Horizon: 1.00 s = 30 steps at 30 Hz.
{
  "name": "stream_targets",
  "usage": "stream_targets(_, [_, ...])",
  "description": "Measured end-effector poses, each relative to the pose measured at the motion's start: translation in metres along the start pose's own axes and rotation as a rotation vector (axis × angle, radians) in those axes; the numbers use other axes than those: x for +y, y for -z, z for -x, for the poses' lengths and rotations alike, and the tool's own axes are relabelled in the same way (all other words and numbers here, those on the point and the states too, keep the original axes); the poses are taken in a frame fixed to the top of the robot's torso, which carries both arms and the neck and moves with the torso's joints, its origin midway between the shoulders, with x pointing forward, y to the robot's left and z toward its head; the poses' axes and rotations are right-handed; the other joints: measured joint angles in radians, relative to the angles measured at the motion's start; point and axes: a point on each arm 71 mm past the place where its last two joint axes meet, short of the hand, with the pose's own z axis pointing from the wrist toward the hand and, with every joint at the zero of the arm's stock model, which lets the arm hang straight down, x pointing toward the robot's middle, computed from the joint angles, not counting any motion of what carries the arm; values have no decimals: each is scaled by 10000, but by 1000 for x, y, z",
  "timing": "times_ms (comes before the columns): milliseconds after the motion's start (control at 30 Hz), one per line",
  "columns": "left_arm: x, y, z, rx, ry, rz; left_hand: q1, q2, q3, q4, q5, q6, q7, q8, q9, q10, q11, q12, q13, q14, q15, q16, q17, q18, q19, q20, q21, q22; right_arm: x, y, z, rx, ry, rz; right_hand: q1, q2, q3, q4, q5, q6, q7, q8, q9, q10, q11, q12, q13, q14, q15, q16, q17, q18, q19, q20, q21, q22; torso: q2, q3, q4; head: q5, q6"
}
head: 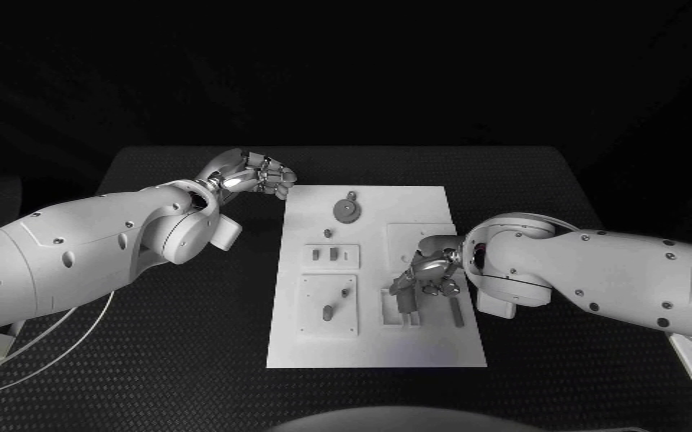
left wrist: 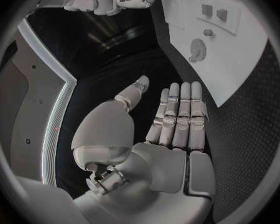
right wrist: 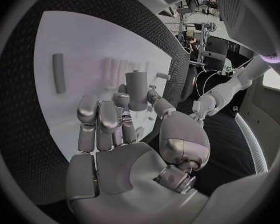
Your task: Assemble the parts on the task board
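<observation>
The right hand [head: 427,274] pinches a grey peg [right wrist: 137,90] upright in its fingers [right wrist: 97,115] over the board [head: 433,347], at four o'clock. The left hand [head: 254,174], fingers straight and empty, waits at the board's ten o'clock above the counter [head: 173,352]. Lowering the peg plumb should seat it cleanly.

The task board [head: 433,347] lies in the middle of the counter [head: 173,372]. The left hand [head: 257,174] sits off its far left corner; the right hand [head: 427,277] is above its right half.
</observation>
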Motion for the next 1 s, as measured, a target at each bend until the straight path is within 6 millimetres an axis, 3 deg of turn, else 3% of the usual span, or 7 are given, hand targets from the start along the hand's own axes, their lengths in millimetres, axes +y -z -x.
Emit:
stream_targets(433, [0,0,0,-13,2,5,0,0,0,0,0,0,0,0,1,0,0,0,-18,0,0,0,-10,-3,0,0,-40,-6,0,-11,-15,560,-210,-102,-120,-116,129,-4,1,11,12,-8,52,36,37,-2,0,14,17,0,3,1,14,16,0,-2,-2,0,-6,35,-43])
stream_targets(1000, [1,1,1,-48,3,14,0,0,0,55,0,0,0,0,1,0,0,0,-27,0,0,0,-12,-7,0,0,-40,-3,0,-15,-16,553,-207,-236,-319,-131,204,72,-2,19,19,1,84,36,37,-10,-9,14,24,0,-11,0,15,20,0,-3,-5,-1,-6,81,-93])
